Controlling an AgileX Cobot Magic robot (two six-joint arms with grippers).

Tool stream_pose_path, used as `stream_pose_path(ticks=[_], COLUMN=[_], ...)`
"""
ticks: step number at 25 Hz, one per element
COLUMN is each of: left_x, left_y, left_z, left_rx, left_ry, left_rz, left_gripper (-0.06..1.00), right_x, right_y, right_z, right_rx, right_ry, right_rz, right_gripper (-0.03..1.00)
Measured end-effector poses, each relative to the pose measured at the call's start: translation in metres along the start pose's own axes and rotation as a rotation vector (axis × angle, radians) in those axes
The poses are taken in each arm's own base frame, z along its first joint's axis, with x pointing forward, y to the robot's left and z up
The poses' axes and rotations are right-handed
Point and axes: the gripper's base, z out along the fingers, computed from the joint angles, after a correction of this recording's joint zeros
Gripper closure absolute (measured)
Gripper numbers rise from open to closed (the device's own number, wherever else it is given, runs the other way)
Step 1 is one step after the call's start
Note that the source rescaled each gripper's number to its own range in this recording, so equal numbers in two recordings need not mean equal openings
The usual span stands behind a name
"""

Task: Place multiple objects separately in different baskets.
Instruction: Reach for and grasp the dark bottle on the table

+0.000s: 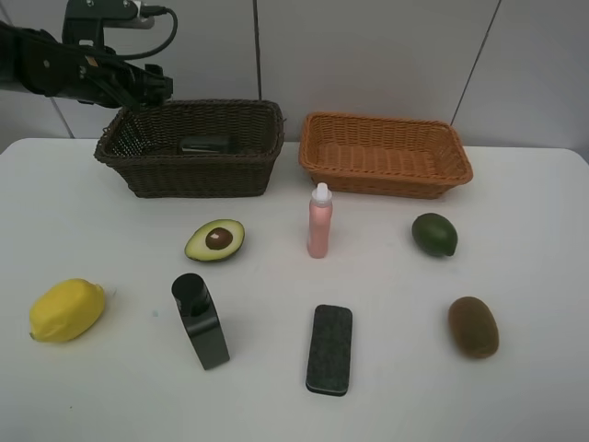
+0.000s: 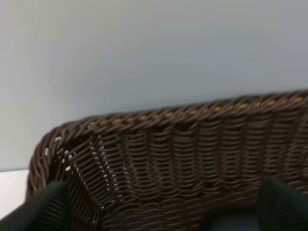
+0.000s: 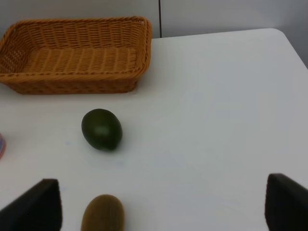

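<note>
We see the left end effector (image 1: 156, 89) spread wide over a corner of the dark brown basket (image 1: 184, 175), and the grey cup (image 1: 204, 145) lies inside that basket. The right end effector (image 3: 163, 204) is spread wide too, over the bench (image 3: 216, 120) near the dark green fruit (image 3: 101, 129) and brown kiwi (image 3: 103, 214).

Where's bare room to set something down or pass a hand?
Bare: left table between dark basket and lemon; right edge past green fruit and kiwi; inside orange basket. Crowded: centre, around avocado, black bottle, pink bottle, eraser.
</note>
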Motion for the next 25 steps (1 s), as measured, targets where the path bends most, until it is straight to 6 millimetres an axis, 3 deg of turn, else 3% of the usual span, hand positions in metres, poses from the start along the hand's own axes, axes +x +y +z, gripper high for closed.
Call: stream_pose_path(ticks=[4, 12, 20, 25], left_x=[-0.015, -0.009, 0.008, 0.008], left_y=[0.000, -0.002, -0.009, -0.010], left_z=[-0.033, -0.098, -0.141, -0.167], left_rx=[-0.016, -0.048, -0.006, 0.008], left_ry=[0.095, 0.507, 0.876, 0.979], left_rz=[-0.059, -0.161, -0.176, -0.146], left_gripper=[-0.06, -0.06, -0.06, -0.06], right_x=[0.000, 0.000, 0.000, 0.000], right_y=[0.000, 0.000, 0.000, 0.000], right_z=[0.000, 0.000, 0.000, 0.000], right_rx=[0.000, 0.000, -0.001, -0.001], right_ry=[0.000, 0.000, 0.000, 0.000], right_rz=[0.000, 0.000, 0.001, 0.001], right_gripper=[-0.03, -0.03, -0.03, -0.03])
